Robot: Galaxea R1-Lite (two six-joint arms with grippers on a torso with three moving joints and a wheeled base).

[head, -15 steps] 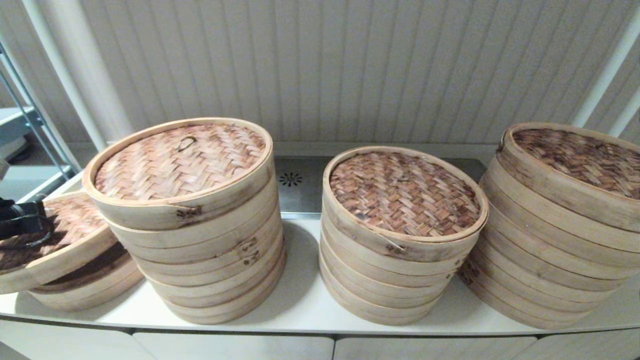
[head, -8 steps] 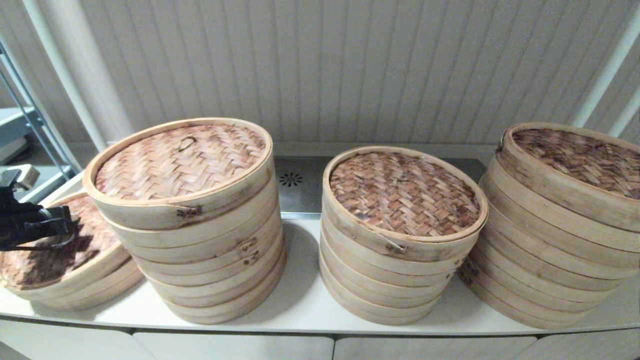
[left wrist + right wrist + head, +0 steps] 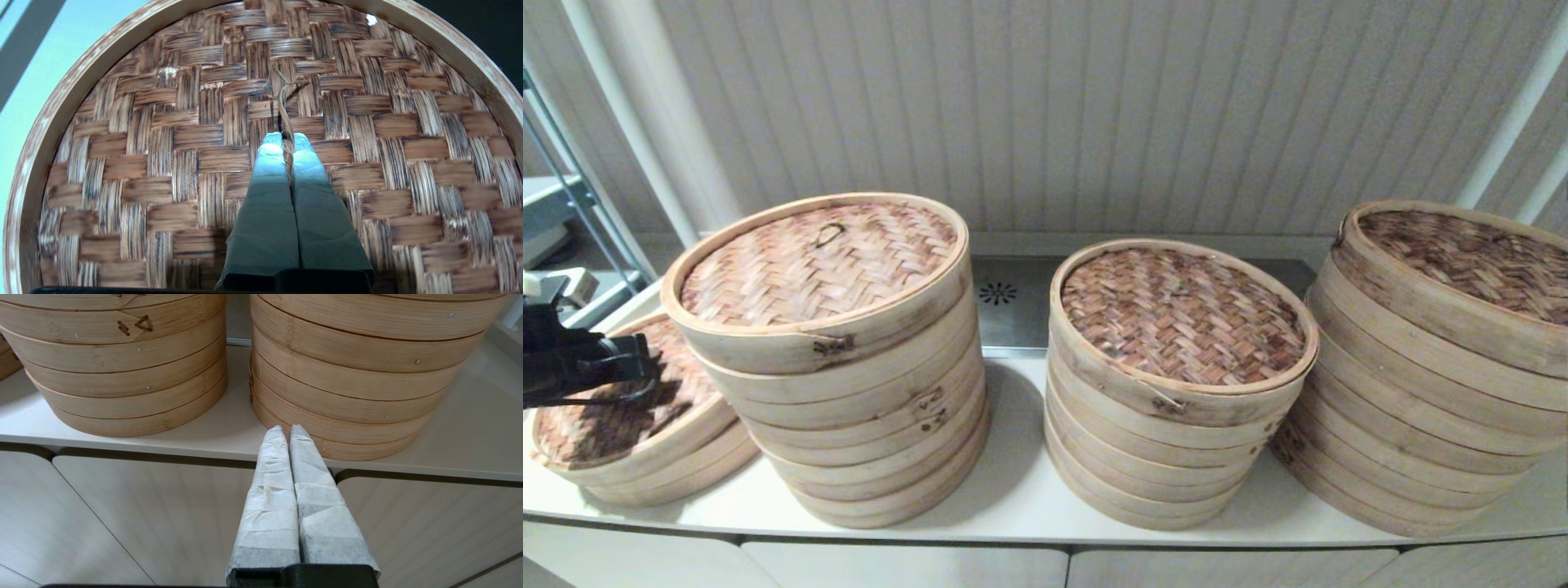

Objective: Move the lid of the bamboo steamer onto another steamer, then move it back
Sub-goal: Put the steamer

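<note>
- Head view: the bamboo steamer lid [image 3: 621,420] sits on the low steamer stack [image 3: 678,469] at the far left of the white counter [image 3: 1013,490], beside the tall steamer stack [image 3: 849,408]. The left gripper [image 3: 629,367] hangs over the lid's top. Two more steamer stacks stand to the right.
- Left wrist view: the left gripper [image 3: 287,143] is pinched closed on the thin loop handle [image 3: 286,102] at the centre of the woven lid [image 3: 163,163].
- Right wrist view: the right gripper [image 3: 288,433] is closed on nothing, parked low before the counter edge [image 3: 163,447], pointing at the base of a steamer stack [image 3: 347,396].
</note>
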